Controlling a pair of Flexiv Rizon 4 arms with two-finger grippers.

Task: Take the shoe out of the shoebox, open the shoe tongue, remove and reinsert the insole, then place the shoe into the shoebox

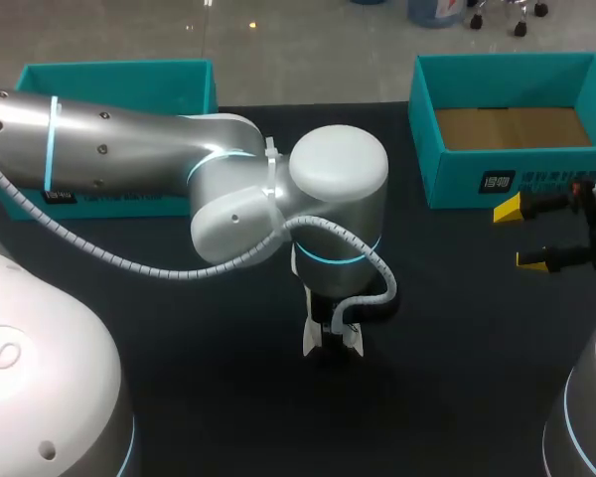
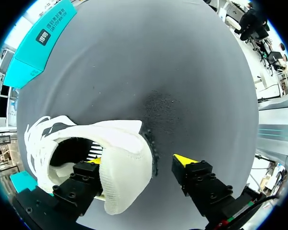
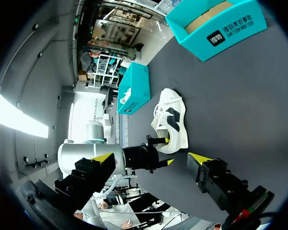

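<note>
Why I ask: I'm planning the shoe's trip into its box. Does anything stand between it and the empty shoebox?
Nothing visible does. The right wrist view shows bare table between the shoe and the shoebox. The left gripper sits at the shoe's heel, on the far side from the box.

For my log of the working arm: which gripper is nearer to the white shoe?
Left. The left gripper straddles the shoe at its heel, one finger inside the opening. The right gripper is well apart from it, near the right-hand teal box.
</note>
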